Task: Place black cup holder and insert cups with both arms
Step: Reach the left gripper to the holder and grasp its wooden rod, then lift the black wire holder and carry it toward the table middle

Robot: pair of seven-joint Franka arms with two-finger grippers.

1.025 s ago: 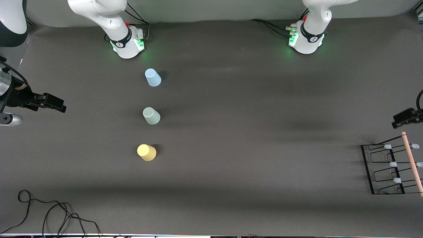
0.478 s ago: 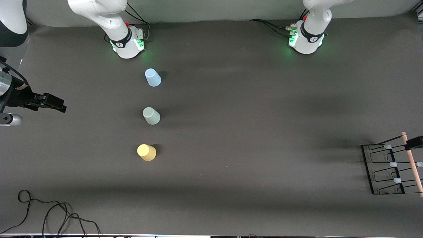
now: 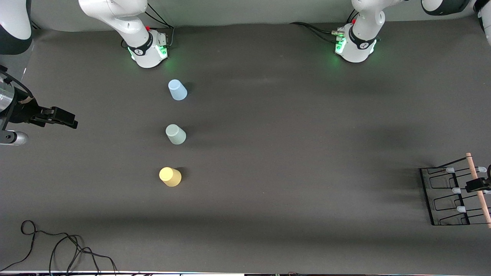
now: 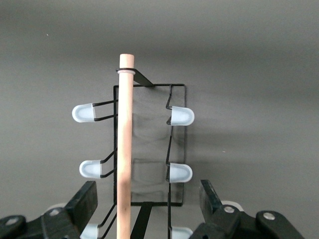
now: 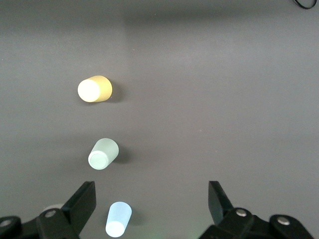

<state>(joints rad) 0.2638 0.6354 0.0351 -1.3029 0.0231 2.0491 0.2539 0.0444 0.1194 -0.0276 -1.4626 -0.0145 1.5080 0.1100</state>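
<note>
Three cups (image 3: 176,134) are untouched; the left gripper (image 4: 149,199) has been brought down astride the black cup holder's (image 3: 445,195) handle, fingers open; the right gripper (image 3: 63,118), open, waits at nine o'clock.

Dark table (image 3: 291,115) with three cups (image 3: 175,134), black cup holder (image 3: 447,197), cable (image 3: 57,249).

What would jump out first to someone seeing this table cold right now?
Three upside-down cups stand in a row toward the right arm's end: the light blue cup farthest from the front camera, the pale green cup in the middle, the yellow cup nearest. At the left arm's end stands the black cup holder, with the left gripper open astride its wooden handle. The right gripper waits open above the table.
</note>
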